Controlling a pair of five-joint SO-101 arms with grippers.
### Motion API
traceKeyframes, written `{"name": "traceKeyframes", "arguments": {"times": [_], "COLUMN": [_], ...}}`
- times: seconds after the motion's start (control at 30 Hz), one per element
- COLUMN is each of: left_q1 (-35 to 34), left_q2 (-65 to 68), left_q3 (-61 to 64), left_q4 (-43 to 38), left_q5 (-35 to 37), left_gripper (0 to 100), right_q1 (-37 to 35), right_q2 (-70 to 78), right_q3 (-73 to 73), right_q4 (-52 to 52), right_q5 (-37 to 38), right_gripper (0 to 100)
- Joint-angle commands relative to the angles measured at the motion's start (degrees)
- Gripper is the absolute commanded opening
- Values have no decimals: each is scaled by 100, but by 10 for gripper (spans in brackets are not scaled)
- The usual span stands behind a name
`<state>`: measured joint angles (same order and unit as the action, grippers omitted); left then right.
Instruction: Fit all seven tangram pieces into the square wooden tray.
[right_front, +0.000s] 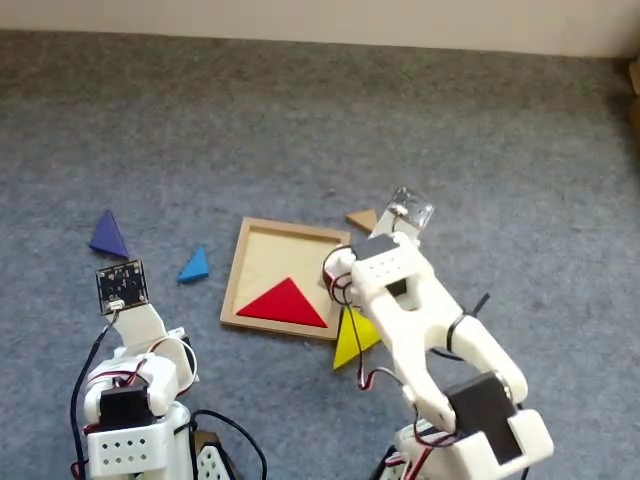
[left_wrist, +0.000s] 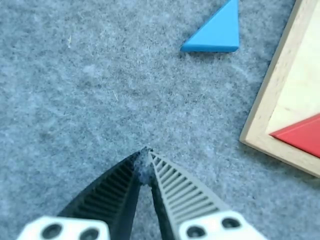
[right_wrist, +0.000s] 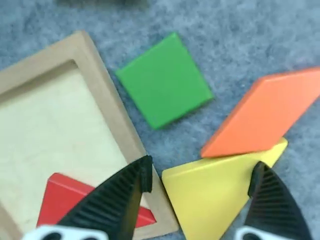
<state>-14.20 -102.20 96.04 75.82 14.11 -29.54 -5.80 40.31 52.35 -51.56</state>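
The square wooden tray (right_front: 240, 270) lies mid-table with a red triangle (right_front: 285, 303) in its near part. My right gripper (right_wrist: 200, 182) is open just above a yellow triangle (right_wrist: 215, 197), which lies outside the tray's rim (right_wrist: 117, 107). An orange parallelogram (right_wrist: 265, 117) touches the yellow piece, and a green square (right_wrist: 164, 80) lies beside the rim. My left gripper (left_wrist: 145, 157) is shut on nothing, tips down on the carpet, a short way from a blue triangle (left_wrist: 215, 32). A purple triangle (right_front: 108, 235) lies far left.
A tan piece (right_front: 362, 219) lies just past the tray's far right corner. The right arm (right_front: 430, 330) hangs over the tray's right edge, next to the yellow triangle (right_front: 352, 338). The left arm (right_front: 130, 390) stands at the near left. Grey carpet stretches beyond the tray.
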Motion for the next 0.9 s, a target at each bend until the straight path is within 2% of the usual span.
{"name": "traceKeyframes", "arguments": {"times": [0.0, 0.1, 0.3, 0.63, 0.77, 0.87], "left_q1": [-92, -84, -84, -84, -84, -84], "left_q2": [-242, -242, -242, -242, -242, -242], "left_q3": [110, 110, 110, 110, 110, 110], "left_q4": [26, 26, 26, 26, 26, 26], "left_q5": [44, 35, 35, 44, 44, 44], "left_gripper": [6, 6, 6, 6, 6, 6], "right_q1": [-171, -171, -171, -171, -145, -145], "right_q2": [-57, -66, -75, -66, -66, -66], "right_q3": [207, 251, 189, 207, 207, 207], "right_q4": [-277, -242, 629, 673, 673, 673], "right_q5": [-229, -237, -237, -211, 211, 264], "right_gripper": [283, 283, 283, 283, 284, 286]}}
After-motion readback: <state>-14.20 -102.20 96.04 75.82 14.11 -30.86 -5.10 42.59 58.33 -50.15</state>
